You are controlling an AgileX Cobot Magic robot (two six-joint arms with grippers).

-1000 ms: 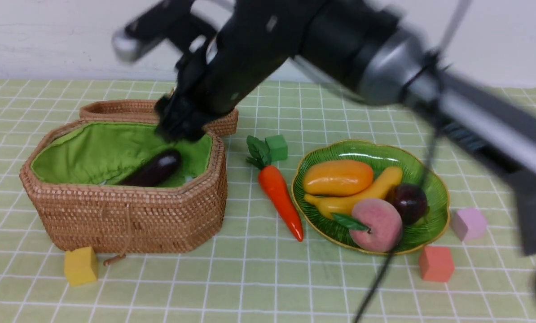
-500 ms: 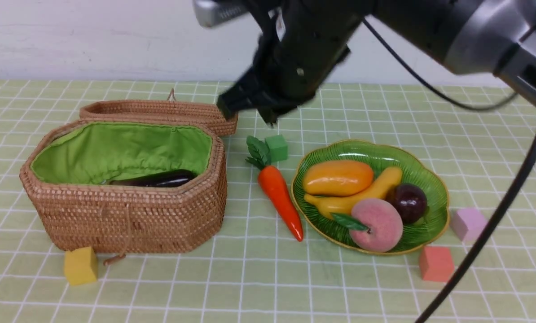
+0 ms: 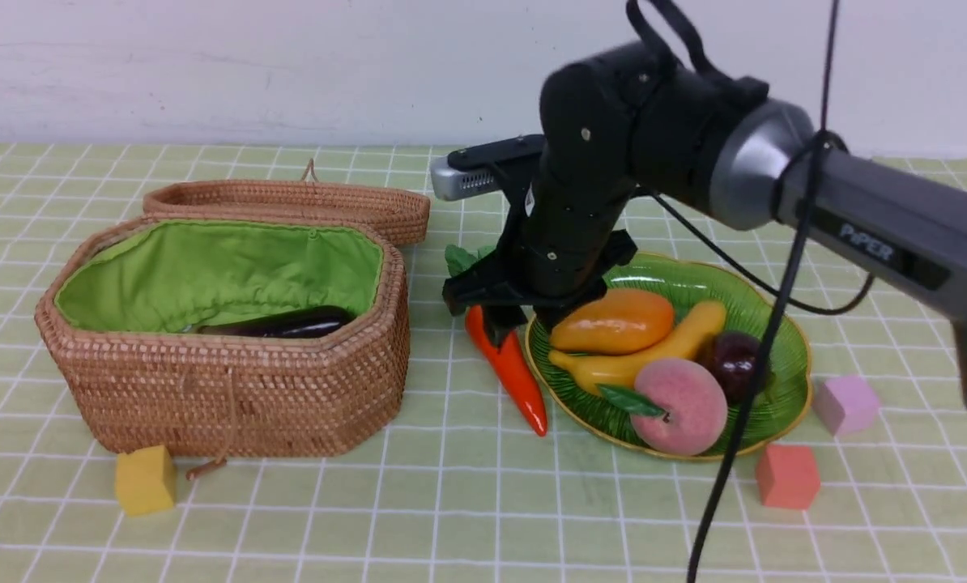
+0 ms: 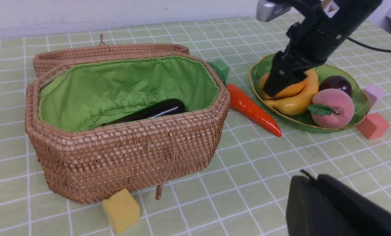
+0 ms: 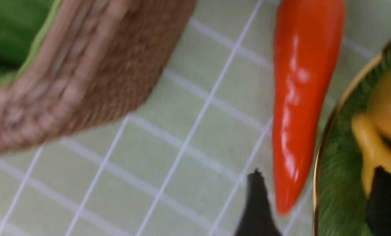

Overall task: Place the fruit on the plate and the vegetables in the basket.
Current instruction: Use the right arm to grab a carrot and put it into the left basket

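**As the right gripper (image 3: 504, 312) hangs with jaws spread over the carrot (image 3: 509, 368), four fruits sit on the plate (image 3: 783, 380)**

Its jaws stand well apart and grip nothing. They are low over the leafy end of the carrot, which lies flat on the checked cloth (image 3: 451, 518) between the basket (image 3: 232, 397) and the plate. In the right wrist view one finger shows on the basket side of the carrot and the other over the plate's rim. Whether either touches the carrot cannot be told.

On the plate the mango (image 3: 613, 320) lies at the back with the banana (image 3: 686, 336) curving beside it. The mangosteen (image 3: 734, 360) sits to the right and the peach (image 3: 682, 405) at the front.

The basket stands uncovered on the left, its lid (image 3: 289, 202) lying behind it, and the eggplant (image 3: 289, 324) lies inside on the green lining.

The left gripper (image 4: 313, 196) appears only in its own wrist view, closed tight and empty.

A yellow cube (image 3: 145, 479) sits just before the basket, and a green cube (image 4: 220, 67) lies behind the carrot. A lilac cube (image 3: 844, 403) and a salmon cube (image 3: 787, 476) lie beside the plate
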